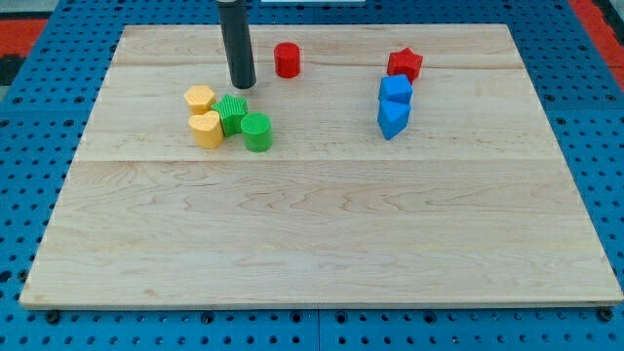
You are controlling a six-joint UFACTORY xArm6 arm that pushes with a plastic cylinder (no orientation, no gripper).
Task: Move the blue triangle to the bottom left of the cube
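The blue triangle (392,119) lies on the wooden board (322,234) at the view's upper right. The blue cube (396,90) sits just above it and touches it. My tip (242,85) is at the view's upper left of centre, far to the left of both blue blocks. It stands just above the green star-shaped block (232,113) and to the left of the red cylinder (287,59).
A red star (405,64) sits just above the blue cube. A cluster at the view's left holds a yellow hexagon (200,98), a yellow heart-like block (206,129) and a green cylinder (256,132). Blue pegboard surrounds the board.
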